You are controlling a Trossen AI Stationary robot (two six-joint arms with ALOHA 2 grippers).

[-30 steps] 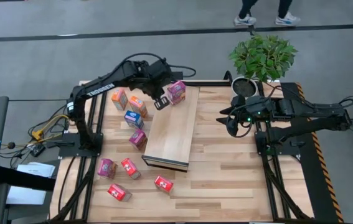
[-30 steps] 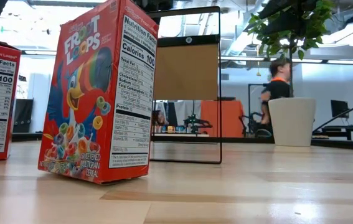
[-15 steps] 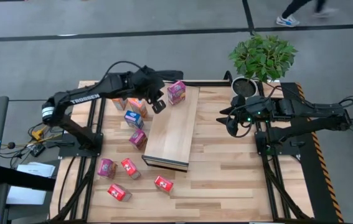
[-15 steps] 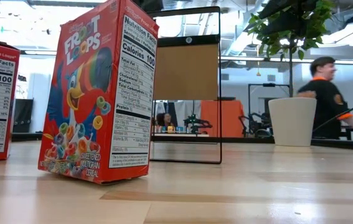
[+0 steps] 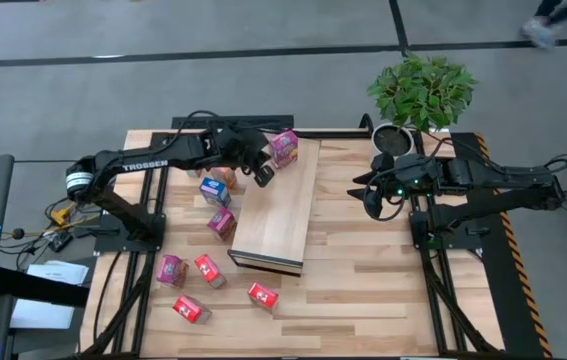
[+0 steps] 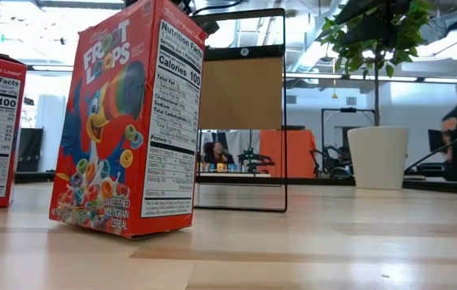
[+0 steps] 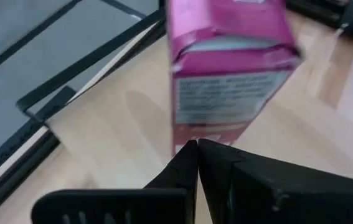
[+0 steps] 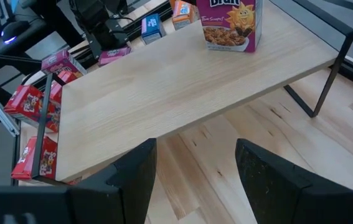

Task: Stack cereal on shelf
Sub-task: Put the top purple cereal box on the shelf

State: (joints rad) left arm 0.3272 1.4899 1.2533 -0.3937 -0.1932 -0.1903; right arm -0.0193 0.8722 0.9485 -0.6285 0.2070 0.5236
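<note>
Beside the shelf [image 5: 275,213], I see my left gripper [image 5: 262,177] pressed together, empty, near the magenta cereal box [image 5: 283,147], probably light, crushable cardboard best pinched across its broad faces.

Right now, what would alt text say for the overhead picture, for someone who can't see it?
A pale wooden shelf sits mid-table with one magenta cereal box standing on its far end. The left gripper, shut and empty, hovers beside that box, while small red, blue and magenta boxes lie scattered by the shelf. The right gripper waits open near a potted plant.
</note>
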